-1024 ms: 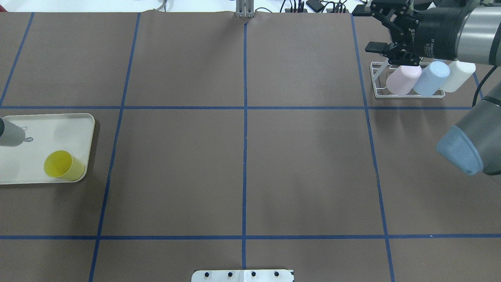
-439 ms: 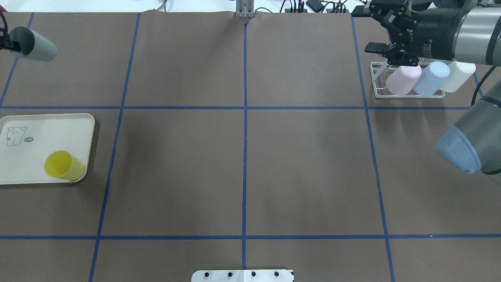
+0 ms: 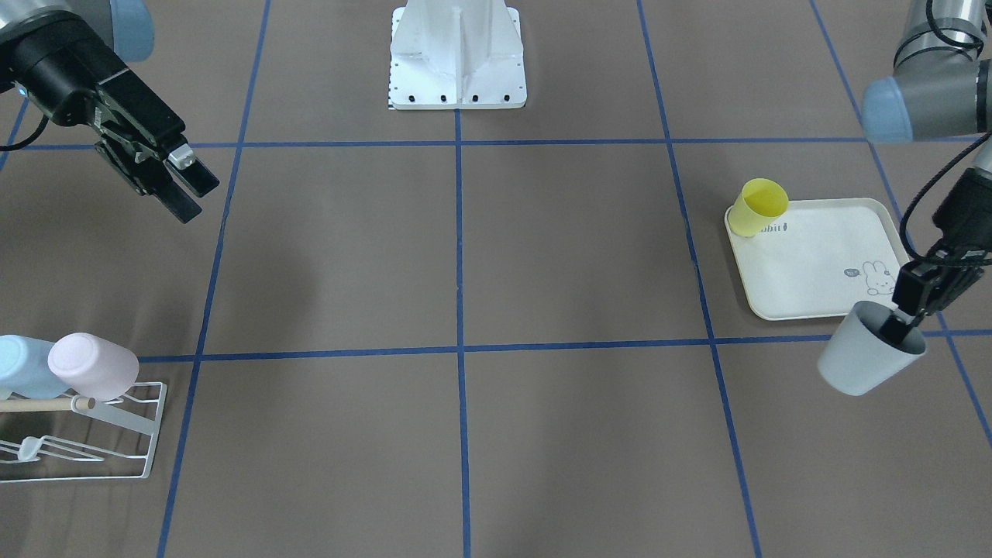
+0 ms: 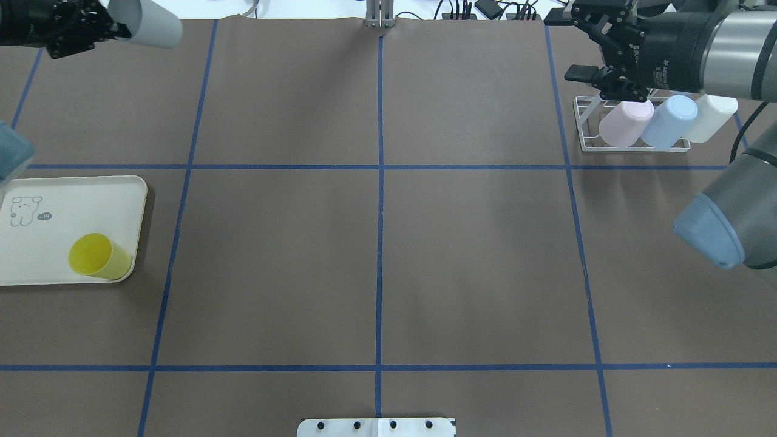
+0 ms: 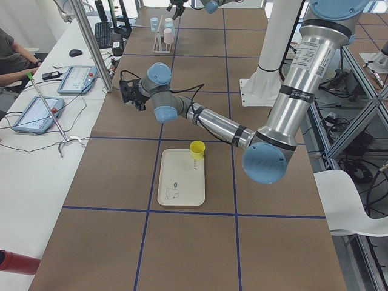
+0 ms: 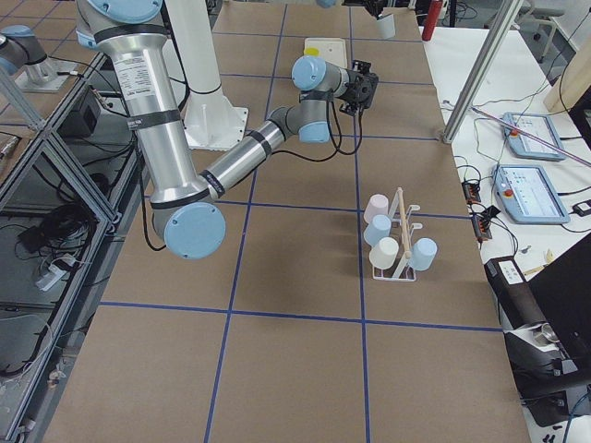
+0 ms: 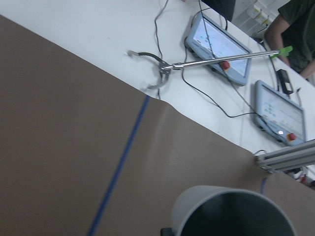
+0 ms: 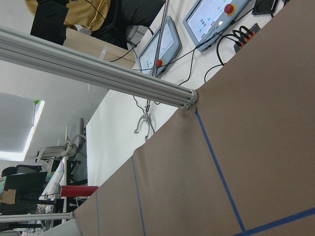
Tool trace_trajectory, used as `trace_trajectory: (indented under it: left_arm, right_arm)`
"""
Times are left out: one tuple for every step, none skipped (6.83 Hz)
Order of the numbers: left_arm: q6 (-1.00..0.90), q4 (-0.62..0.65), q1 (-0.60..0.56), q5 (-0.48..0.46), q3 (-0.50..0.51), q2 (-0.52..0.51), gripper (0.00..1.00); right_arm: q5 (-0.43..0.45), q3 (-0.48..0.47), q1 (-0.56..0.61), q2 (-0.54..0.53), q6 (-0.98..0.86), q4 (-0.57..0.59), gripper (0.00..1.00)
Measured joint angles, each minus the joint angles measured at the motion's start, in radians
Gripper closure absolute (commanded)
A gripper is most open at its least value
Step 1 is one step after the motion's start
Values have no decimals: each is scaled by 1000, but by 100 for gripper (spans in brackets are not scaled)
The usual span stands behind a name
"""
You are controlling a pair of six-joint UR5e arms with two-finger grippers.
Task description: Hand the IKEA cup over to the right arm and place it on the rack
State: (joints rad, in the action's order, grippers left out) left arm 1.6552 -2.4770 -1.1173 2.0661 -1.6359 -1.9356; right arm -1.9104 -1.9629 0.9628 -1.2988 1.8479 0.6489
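Past the tray on the left, our left gripper held the grey cup aloft, pinching its rim wall, one finger inside. We judged it light, stiff, slick plastic, best taken across its free body by the right gripper, which hung open near the far-right rack.

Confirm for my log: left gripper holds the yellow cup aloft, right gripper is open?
No: the front-facing view shows the left gripper holding the grey cup aloft; the yellow cup sits on the tray. The right gripper is open.
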Motion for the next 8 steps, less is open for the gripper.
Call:
trace_trajectory:
  left_arm:
    - [197, -93, 55, -40, 2, -44, 100]
    - [384, -167, 113, -99, 0, -92, 100]
    - [560, -237, 171, -173, -4, -135, 100]
    - [705, -309, 241, -273, -6, -165, 100]
    - [808, -378, 321, -391, -3, -184, 100]
    - [886, -436, 381, -488, 1, -197, 100]
    - [960, -481, 409, -548, 14, -207, 100]
    - [1016, -515, 419, -574, 39, -226, 100]
  right_arm:
    - [1, 0, -2, 2, 0, 0, 0]
    - [9, 2, -10, 7, 1, 0, 0]
    - [39, 3, -34, 21, 7, 0, 0]
    - [99, 4, -74, 43, 37, 1, 0]
    - [181, 4, -124, 69, 91, 0, 0]
    - [253, 6, -166, 96, 144, -11, 0]
    - [303, 16, -193, 114, 198, -57, 0]
    - [346, 47, -214, 122, 246, -145, 0]
